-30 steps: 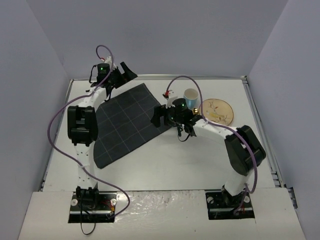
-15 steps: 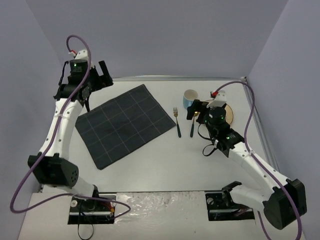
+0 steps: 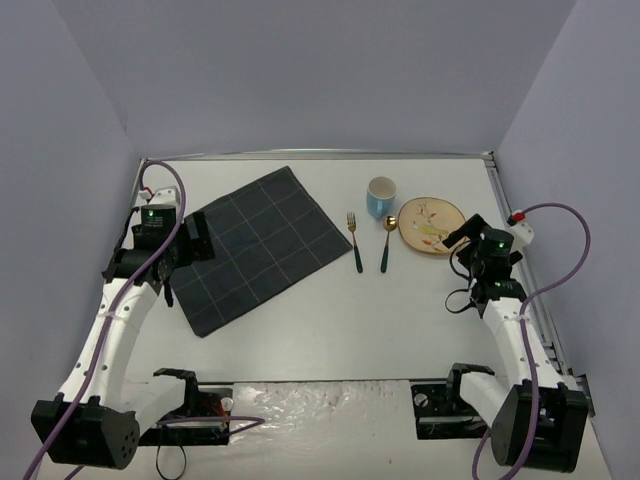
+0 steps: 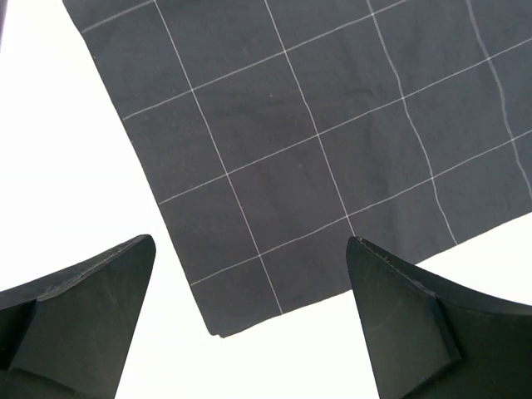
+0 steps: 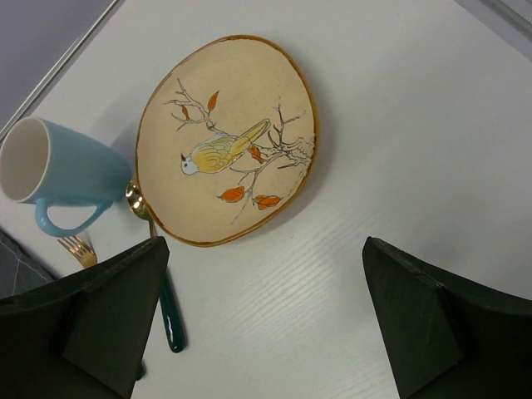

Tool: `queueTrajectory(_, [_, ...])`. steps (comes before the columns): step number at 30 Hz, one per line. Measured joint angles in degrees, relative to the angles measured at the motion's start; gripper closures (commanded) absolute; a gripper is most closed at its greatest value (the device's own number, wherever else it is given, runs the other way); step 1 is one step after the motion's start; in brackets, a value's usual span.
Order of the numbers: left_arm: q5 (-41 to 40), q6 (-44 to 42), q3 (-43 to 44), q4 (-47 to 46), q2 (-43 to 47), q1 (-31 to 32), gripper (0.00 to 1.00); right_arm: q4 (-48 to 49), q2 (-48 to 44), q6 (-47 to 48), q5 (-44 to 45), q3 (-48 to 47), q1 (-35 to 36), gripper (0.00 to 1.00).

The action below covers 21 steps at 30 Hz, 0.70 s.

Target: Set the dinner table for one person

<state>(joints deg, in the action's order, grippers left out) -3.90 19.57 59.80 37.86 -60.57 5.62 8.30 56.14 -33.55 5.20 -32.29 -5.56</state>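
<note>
Checking in from the remote station, here's how things sit. The placemat (image 3: 255, 245) is my reference: dark grey with a pale grid, lying flat and turned at an angle. The dinner table (image 3: 330, 320) is the big white top right under it, spreading out well past the mat to the right.

The left gripper (image 4: 251, 241) hangs over the mat's left edge. Its jaws are spread wide with nothing in them, and in the wrist view one corner of the mat shows between the two fingers.

Just off the mat's right corner lies the fork (image 3: 354, 243), handle towards the arm bases. The spoon (image 3: 386, 243) lies one step further from the mat, roughly parallel to the fork. The blue mug (image 3: 381, 195) stands upright behind those two, further back than the mat's right corner. The plate (image 3: 431, 224) with the bird painted on it is furthest from the mat, with the spoon's bowl right at its rim.

The right gripper (image 5: 266, 241) is out past the plate, on the far side from the mat. It's also wide open and empty, above bare table.
</note>
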Motion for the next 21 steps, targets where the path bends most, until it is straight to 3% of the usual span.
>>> queueTrajectory(12, [-1.2, -0.5, -5.3, -0.8, 4.2, 1.9, 0.03, 9.0, 11.8, -8.7, -12.3, 3.3, -9.4, 0.01])
queueTrajectory(21, [-2.6, -1.2, -5.3, -1.1, 4.0, 1.9, 0.03, 20.7, 24.8, -13.9, -19.4, 5.2, -11.6, 0.14])
